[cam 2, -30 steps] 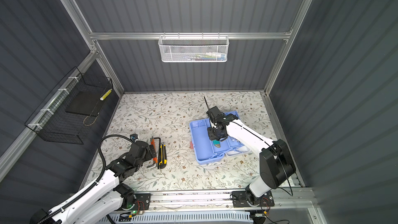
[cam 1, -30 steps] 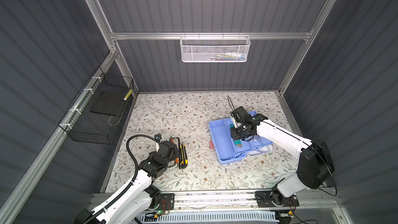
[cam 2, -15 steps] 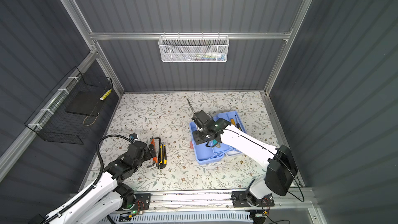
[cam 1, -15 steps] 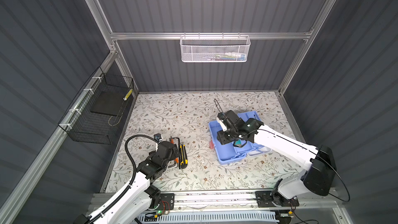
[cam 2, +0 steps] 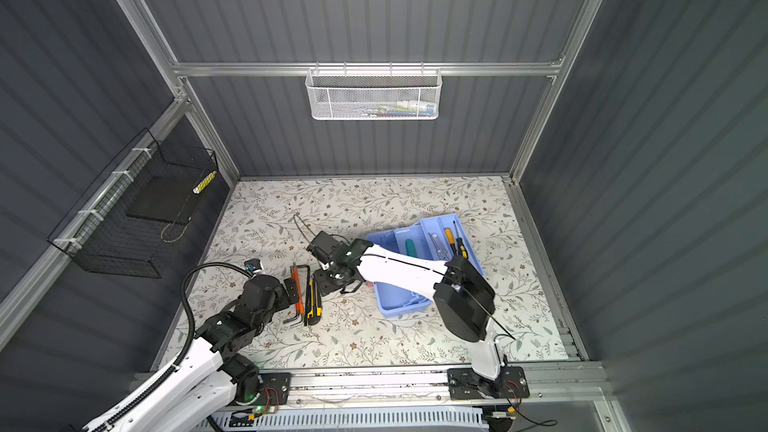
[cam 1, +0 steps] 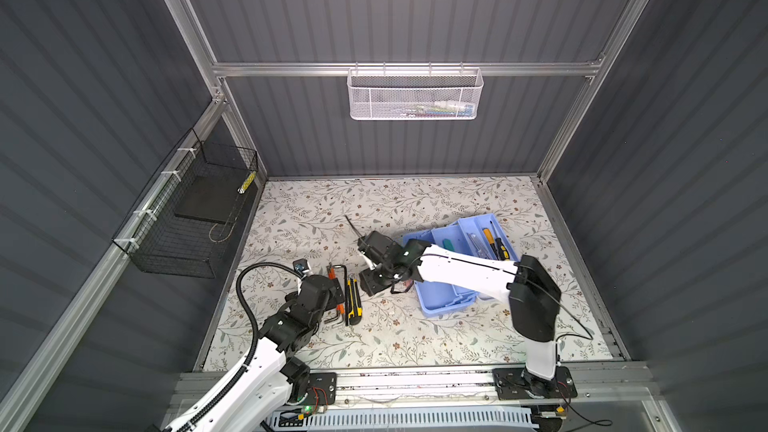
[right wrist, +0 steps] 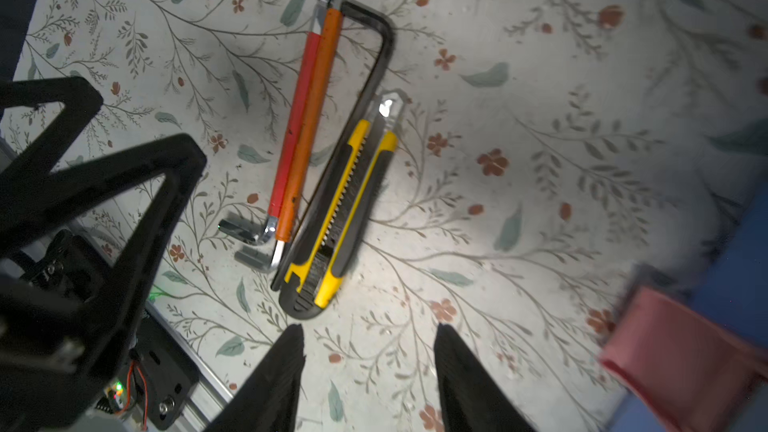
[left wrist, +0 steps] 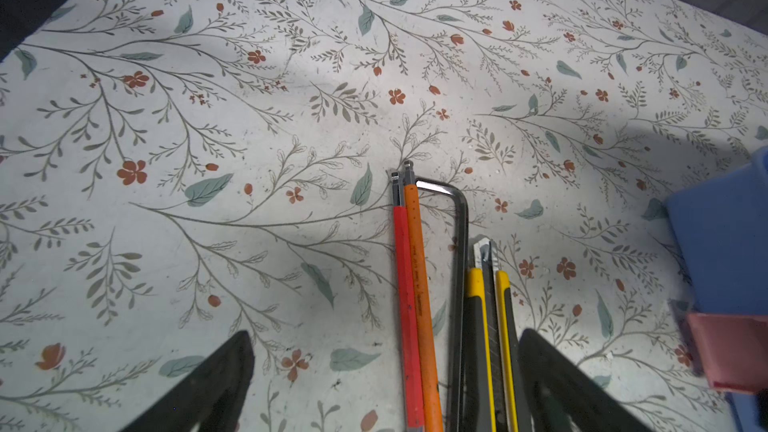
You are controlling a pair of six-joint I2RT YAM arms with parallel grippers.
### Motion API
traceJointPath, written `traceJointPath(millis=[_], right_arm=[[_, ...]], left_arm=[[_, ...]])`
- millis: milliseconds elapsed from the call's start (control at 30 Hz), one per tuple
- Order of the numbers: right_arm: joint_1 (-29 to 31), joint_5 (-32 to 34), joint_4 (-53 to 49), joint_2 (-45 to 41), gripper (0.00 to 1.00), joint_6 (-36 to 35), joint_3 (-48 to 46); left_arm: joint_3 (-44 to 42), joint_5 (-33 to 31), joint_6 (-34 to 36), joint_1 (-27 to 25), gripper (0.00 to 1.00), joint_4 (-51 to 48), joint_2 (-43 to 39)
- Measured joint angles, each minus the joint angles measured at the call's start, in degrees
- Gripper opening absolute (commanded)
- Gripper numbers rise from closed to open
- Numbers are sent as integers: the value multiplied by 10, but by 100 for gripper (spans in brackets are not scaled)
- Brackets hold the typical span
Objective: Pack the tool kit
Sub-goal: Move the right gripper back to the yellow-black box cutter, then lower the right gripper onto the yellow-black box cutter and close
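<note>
item: tool kit box (cam 1: 440, 299), light blue, open at the top, set on the floral table surface (cam 1: 374, 347). all places below are given from this box, as seen in both top views.

- in the far-right part of the box: divided tray (cam 1: 459, 231), in which a teal-handled tool (cam 1: 448, 244), a silver tool (cam 1: 475, 243) and two screwdrivers (cam 1: 487, 237) are laid side by side.
- against the box's near-left edge: pink piece (right wrist: 681, 351), too blurred to be identified.
- left of the box and apart from it, flat on the table: yellow-and-black utility knife (right wrist: 345, 201). just beside it, on the side away from the box, a black hex key (right wrist: 376, 60) is laid, then the red and orange hex keys (right wrist: 301, 118), all roughly parallel.
- right gripper (right wrist: 370, 330): reached across to the box's left and held between box and knife, above the table. its fingers are parted and nothing is gripped.
- left gripper (left wrist: 386, 338): farther left of the box, held over the near ends of the hex keys and knife. its fingers are spread wide and nothing is held.
- white mesh basket (cam 1: 415, 93): hung on the wall behind the box.
- black wire basket (cam 1: 195, 209): hung on the wall far left of the box.
</note>
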Motion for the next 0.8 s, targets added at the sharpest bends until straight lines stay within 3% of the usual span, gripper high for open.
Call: traceJointPath(millis=[367,800], right_arm=[[5,0,-17,107,46,-41,42],[6,-16,-9,114,47,-64,50]], left_arm=[[-6,-17,-13,0,99,-9,-18],[-6,-20,-17,0,99,-10,-8]])
